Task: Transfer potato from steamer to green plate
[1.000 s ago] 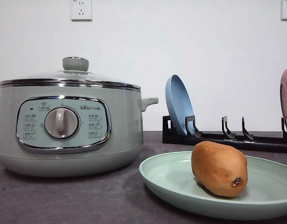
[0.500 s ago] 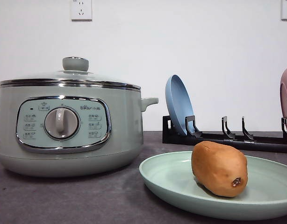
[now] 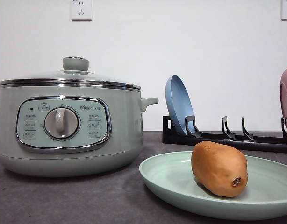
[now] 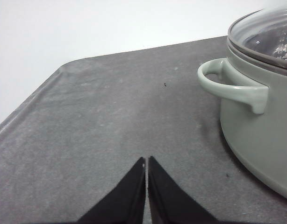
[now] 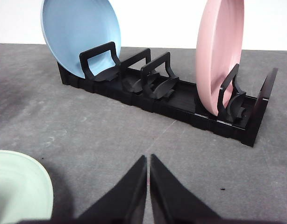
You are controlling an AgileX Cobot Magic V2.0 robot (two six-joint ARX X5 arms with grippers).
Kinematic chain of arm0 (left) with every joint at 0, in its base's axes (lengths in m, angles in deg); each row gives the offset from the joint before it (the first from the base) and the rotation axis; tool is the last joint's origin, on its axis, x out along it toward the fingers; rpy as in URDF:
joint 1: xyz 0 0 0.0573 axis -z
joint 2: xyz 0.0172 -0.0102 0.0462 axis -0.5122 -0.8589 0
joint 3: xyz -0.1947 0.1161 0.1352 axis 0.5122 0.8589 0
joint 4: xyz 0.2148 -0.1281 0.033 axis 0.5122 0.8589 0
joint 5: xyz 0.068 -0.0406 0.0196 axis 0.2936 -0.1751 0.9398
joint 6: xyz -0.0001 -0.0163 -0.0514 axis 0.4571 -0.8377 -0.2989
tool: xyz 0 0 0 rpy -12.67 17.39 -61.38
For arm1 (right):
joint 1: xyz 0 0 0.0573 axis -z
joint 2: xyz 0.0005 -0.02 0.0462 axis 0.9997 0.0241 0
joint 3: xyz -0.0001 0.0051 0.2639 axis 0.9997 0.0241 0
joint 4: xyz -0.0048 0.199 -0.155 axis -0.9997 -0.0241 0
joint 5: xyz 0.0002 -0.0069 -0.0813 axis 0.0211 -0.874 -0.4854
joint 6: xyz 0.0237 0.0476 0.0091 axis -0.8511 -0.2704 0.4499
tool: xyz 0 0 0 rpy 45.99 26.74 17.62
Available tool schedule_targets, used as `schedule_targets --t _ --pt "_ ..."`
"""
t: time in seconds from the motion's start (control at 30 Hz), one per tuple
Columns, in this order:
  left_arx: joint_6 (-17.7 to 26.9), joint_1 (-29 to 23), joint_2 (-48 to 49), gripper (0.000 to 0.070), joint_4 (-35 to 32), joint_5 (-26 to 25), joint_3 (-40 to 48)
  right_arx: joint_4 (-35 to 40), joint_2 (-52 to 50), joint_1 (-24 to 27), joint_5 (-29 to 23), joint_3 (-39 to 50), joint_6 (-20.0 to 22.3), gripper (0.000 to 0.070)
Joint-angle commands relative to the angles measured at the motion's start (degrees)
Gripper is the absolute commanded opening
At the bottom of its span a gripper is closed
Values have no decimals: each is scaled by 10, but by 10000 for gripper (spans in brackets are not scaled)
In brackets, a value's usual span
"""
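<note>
Both grippers have matte black fingers that taper to sharp, wedge-like tips. On the left gripper (image 4: 147, 161), the two fingers (image 4: 134, 186) are smooth, flat-faced and unmarked. The right gripper (image 5: 148, 158) looks the same: plain black fingers (image 5: 134, 186) with straight inner edges, without visible screws, cables or lettering.

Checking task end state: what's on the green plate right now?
The potato lies on the green plate, dark spot toward the camera. The plate surface under and behind the potato is hidden.
</note>
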Motion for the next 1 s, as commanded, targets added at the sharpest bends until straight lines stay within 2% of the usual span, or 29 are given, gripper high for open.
schedule_targets --t 0.0,0.97 --pt "-2 -1 1 0 6 1 10 2 -1 1 1 3 -6 0" --pt "-2 -1 1 0 6 1 10 2 -1 1 1 3 -6 0"
